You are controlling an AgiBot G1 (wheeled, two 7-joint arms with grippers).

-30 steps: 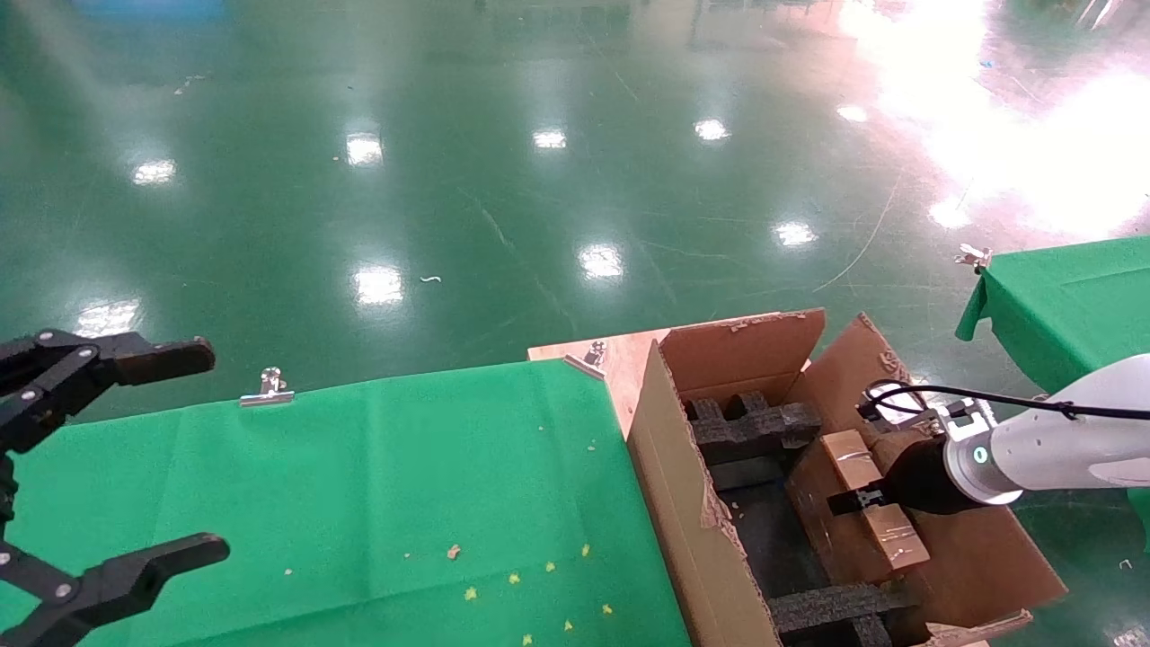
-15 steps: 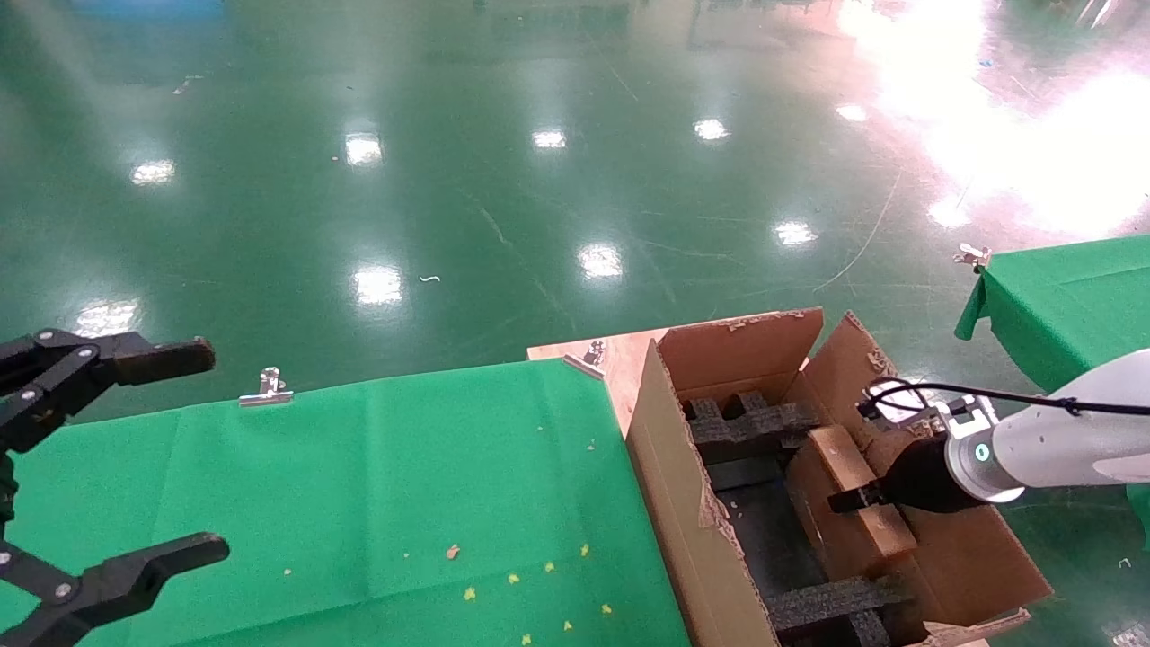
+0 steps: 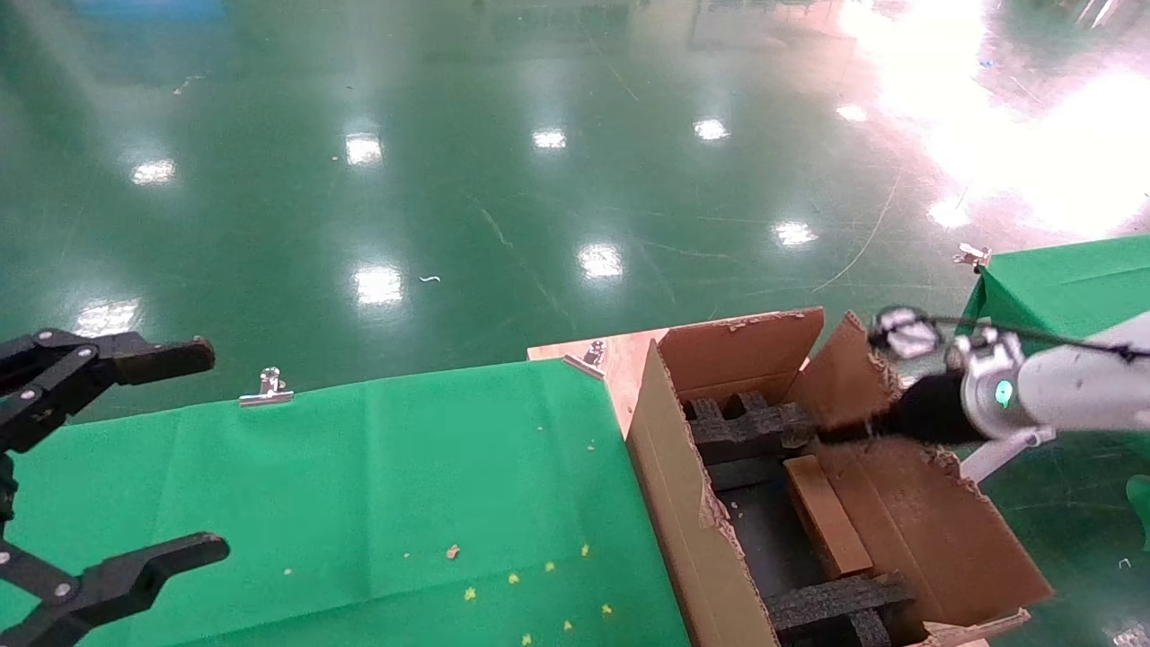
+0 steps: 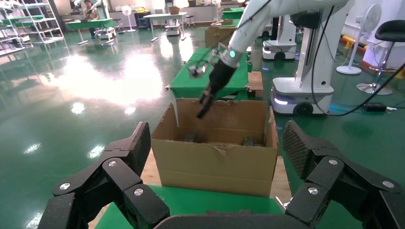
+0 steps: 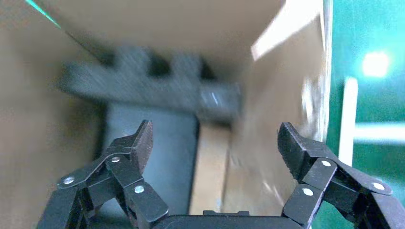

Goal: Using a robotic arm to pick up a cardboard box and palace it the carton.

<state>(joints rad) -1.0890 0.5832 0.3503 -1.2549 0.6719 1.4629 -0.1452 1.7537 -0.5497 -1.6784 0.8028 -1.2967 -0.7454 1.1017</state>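
The robotic arm [image 3: 988, 404] has lifted away, its right gripper [image 5: 215, 157] jaws now wide and empty; the cardboard box [image 3: 827, 517] lies released inside the carton [image 3: 683, 503]. Placement looks done.

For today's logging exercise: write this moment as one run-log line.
right gripper: open, above carton | cardboard box: inside carton, released | left gripper: open, parked

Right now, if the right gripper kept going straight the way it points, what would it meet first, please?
Probably the black foam insert at the far end of the carton. The open right gripper points into it, with the cardboard box lying just below that line; depth is unclear.
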